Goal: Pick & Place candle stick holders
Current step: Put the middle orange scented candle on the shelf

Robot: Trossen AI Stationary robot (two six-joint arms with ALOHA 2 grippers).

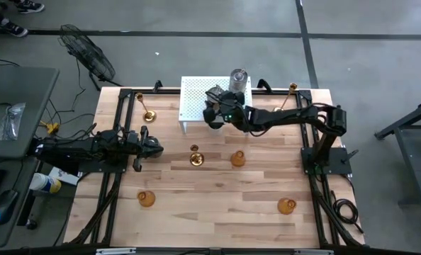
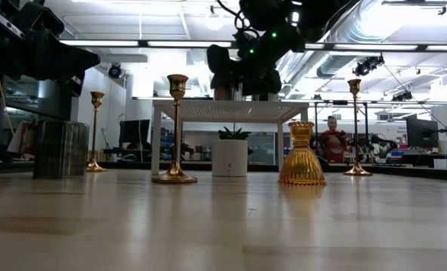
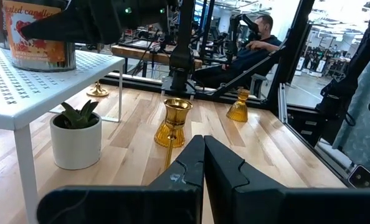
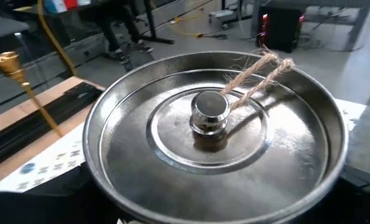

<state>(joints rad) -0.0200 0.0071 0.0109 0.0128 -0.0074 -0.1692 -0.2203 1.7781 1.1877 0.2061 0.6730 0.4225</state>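
- Right gripper (image 1: 216, 106), jaws spread wide around the grey tin (image 4: 213, 134) on the white rack (image 1: 193, 95), upper centre of the high view.
- It should set the tin down, then open.
- Left gripper (image 1: 156, 146) sits clenched, empty, centre left.

- Wooden table (image 1: 217, 205), light planks, frame centre.
- White perforated rack (image 1: 195, 106), upper centre.
- Gold candlesticks: upper left (image 1: 148, 115), centre (image 1: 195, 159), upper right (image 1: 293, 88).
- Amber holders: centre (image 1: 237, 159), lower left (image 1: 147, 199), lower right (image 1: 287, 205).

White rack (image 1: 196, 99), potted plant (image 3: 76, 134), fan (image 1: 88, 55)
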